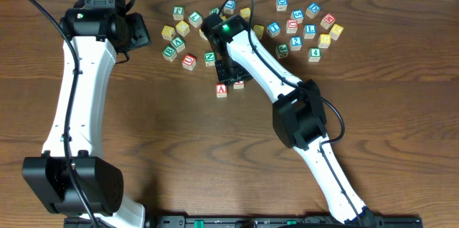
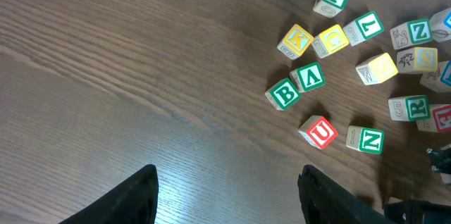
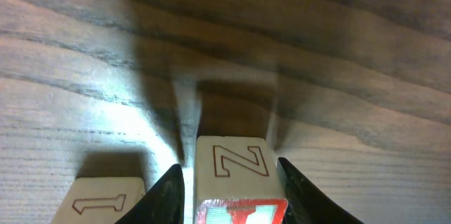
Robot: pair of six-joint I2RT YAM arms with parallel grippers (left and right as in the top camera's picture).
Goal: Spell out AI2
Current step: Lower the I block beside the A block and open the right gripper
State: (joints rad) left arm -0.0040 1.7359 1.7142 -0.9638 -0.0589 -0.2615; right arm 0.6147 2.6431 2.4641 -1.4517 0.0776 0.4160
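Note:
The red A cube lies on the table below the middle of the cube clusters. Right beside it stands a red-framed cube, its top only partly in view, seemingly the I cube, resting on the wood with an outlined Z on its side. My right gripper straddles this cube, open, with a thin gap at the left finger. The neighbouring cube sits just left of that finger. A cube with a blue 2 lies in the right cluster. My left gripper hangs open over bare wood.
Several loose cubes lie in a left cluster and a right cluster. The left wrist view shows the red U cube and green N cube nearest my left fingers. The right arm crosses the table's middle.

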